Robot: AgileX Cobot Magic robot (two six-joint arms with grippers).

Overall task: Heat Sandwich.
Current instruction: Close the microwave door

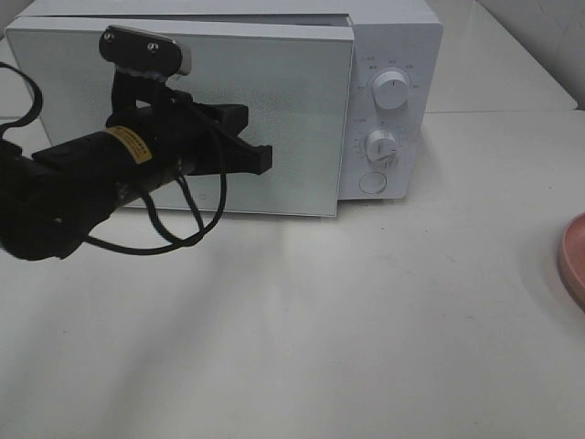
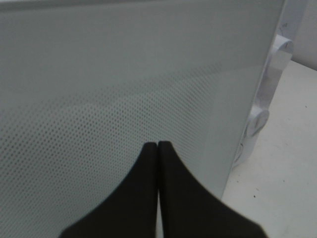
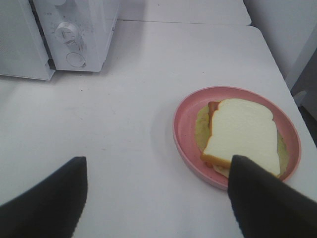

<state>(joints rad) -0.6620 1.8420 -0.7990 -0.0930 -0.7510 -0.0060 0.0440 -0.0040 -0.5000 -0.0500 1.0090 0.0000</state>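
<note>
The sandwich (image 3: 242,136), white bread with an orange crust and pale filling, lies on a round pink plate (image 3: 184,124) in the right wrist view. My right gripper (image 3: 157,162) hovers open above the table beside the plate, one finger overlapping the plate's near edge. Only the plate's rim (image 1: 574,261) shows at the right edge of the high view. My left gripper (image 1: 263,157) is shut with nothing in it, its tips (image 2: 158,146) close to the microwave door (image 1: 302,110). The door stands slightly ajar along its top edge.
The white microwave (image 1: 393,55) stands at the back with two knobs (image 1: 391,91) and a round button (image 1: 372,182) on its right panel. The left arm's black cable (image 1: 183,233) loops down in front of the door. The table's right edge (image 3: 277,54) lies beyond the plate.
</note>
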